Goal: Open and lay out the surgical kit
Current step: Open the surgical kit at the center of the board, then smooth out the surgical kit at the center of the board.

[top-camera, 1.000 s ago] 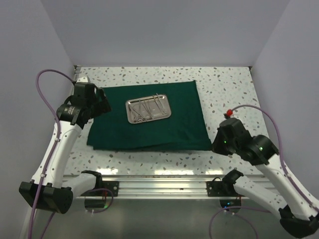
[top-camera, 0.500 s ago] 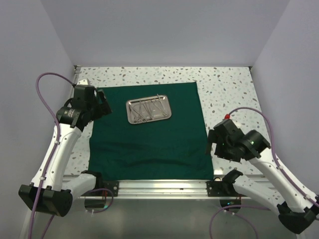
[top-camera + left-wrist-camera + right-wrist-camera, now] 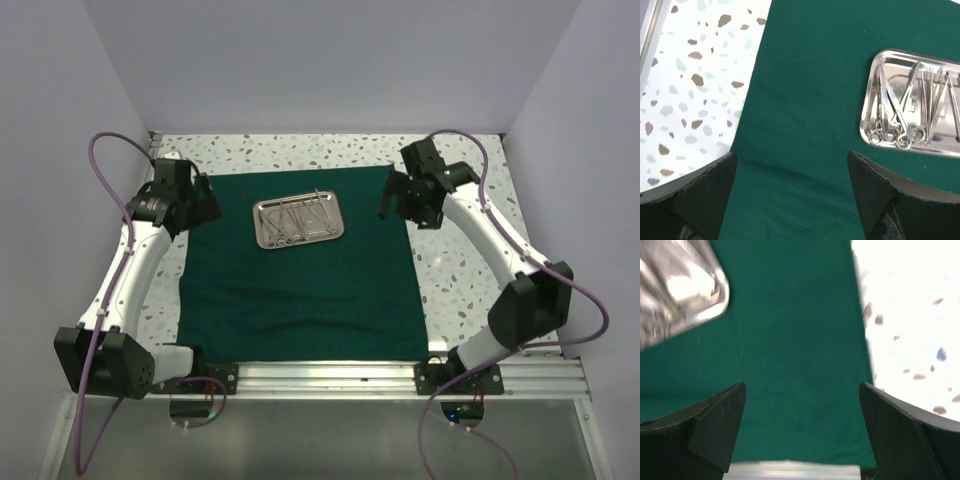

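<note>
**Left fingers** [image 3: 867, 180]: spread wide, holding nothing. They hang over the left border of the dark green cloth [image 3: 300, 290], near its far left corner.

**Right fingers** [image 3: 720, 410]: spread wide, holding nothing. They hang over the far right corner of the cloth, just inside its right edge.

**Cloth:** lies spread open on the speckled tabletop [image 3: 455, 160]. Its near edge reaches the metal rail [image 3: 330, 375] at the front.

**Steel tray** [image 3: 300, 244]: rests on the far half of the cloth, between the two sets of fingers and apart from both.

**Instruments** [image 3: 900, 120]: slim silver scissors and forceps lie side by side inside the tray. The right wrist view shows the tray blurred.
</note>
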Tool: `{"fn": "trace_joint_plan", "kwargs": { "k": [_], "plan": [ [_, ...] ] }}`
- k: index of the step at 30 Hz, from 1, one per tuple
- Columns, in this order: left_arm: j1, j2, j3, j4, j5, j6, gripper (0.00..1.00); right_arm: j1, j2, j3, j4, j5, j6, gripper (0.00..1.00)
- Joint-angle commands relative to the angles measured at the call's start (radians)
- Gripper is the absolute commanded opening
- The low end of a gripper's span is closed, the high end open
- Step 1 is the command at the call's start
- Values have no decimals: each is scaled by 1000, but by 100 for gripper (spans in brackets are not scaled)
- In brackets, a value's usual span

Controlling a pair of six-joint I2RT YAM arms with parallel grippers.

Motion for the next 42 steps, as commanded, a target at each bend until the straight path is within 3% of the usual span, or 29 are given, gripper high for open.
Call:
{"fn": "trace_joint_plan", "kwargs": {
  "k": [1,5,11,16,18,25,30,38,41,42],
  "plan": [
    [57,51,39,148,57,67,95,-106,99,115,101,-78,-89,98],
    [165,110,5,319,178,104,94,-173,301,299,70,-41,-143,98],
    [262,260,48,376,212,144,91,-246,489,454,60,-96,-121,98],
    [353,413,62,510,328,153,89,-267,661,641,27,-75,-92,98],
    [364,531,114,490,350,142,88,-266,735,723,15,-73,-80,99],
    [350,725,218,608,428,122,85,-267,901,933,-22,-37,-98,99],
    [305,828,301,582,328,144,84,-266,938,942,20,-46,-100,98],
    [201,995,537,392,62,145,77,-269,977,958,41,-76,-106,99],
    [198,1027,599,349,90,121,72,-269,972,944,46,-89,-112,98],
    [199,1033,609,350,162,124,71,-270,965,938,49,-99,-114,98]
  ]
}}
